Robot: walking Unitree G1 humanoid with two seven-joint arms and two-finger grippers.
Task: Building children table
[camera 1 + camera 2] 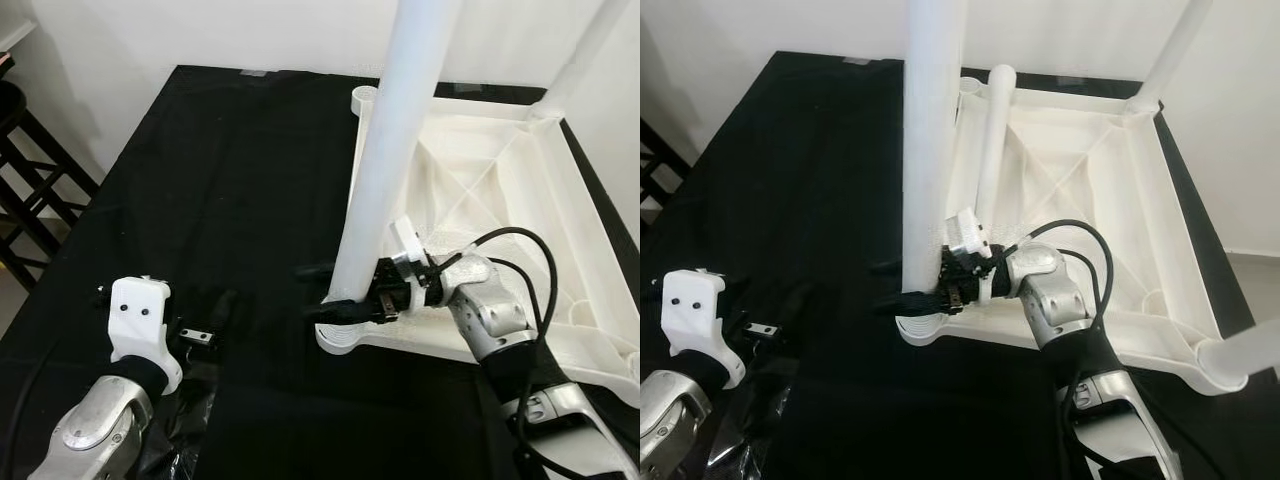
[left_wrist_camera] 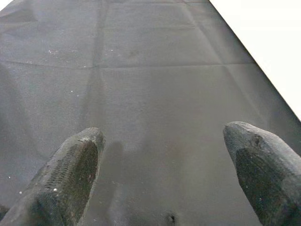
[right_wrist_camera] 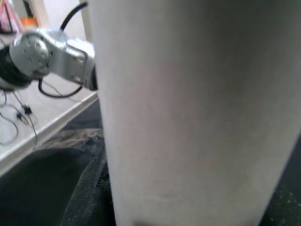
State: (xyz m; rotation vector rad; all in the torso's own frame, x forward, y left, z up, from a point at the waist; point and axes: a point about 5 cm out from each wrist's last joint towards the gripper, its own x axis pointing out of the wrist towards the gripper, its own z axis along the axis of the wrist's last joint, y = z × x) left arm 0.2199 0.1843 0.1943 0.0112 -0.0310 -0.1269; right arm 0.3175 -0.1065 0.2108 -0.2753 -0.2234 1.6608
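Observation:
A white plastic table top (image 1: pixel 500 180) lies upside down on a black cloth (image 1: pixel 230 160). A thick white table leg (image 1: pixel 385 170) is held upright just over the near left corner socket (image 1: pixel 345 340). My right gripper (image 1: pixel 325 290) is shut on that leg just above the socket, one black finger on each side. In the right wrist view the leg (image 3: pixel 188 113) is pressed close between the fingers. Other legs stand at the far right corner (image 1: pixel 1170 50) and the near right corner (image 1: pixel 1250 350). My left gripper (image 2: pixel 162 174) hovers open over bare cloth, left of the table.
A dark wooden stool (image 1: pixel 20 190) stands off the left edge of the cloth. Crinkled clear plastic (image 1: pixel 190 440) lies near my left arm. A black cable (image 1: pixel 520 260) loops over my right wrist. A white wall runs behind.

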